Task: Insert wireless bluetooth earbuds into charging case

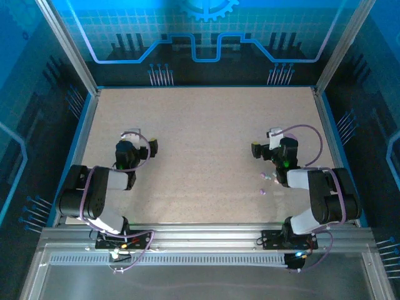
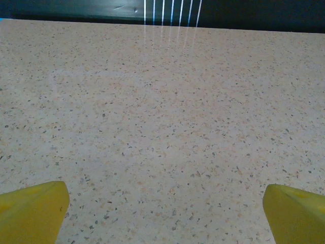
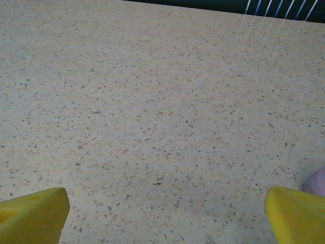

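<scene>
Left gripper [image 2: 165, 206] hovering over table [image 1: 200, 119], yellow fingers [image 2: 35, 211] standing wide apart, gripping nothing. Right gripper [image 3: 165, 208] likewise gaping, empty. Earbuds [image 1: 265, 177] lying loose on table, 6 o'clock from right gripper, just beside right arm [image 1: 315, 187]. Pale purple edge [image 3: 319, 180] showing at 4 o'clock in right wrist view; cannot tell what.

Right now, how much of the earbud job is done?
Nothing yet. The earbuds lie loose on the table near the right gripper. Nothing is in hand: it and the left gripper are open and empty. Picking up and inserting every earbud is left.
</scene>
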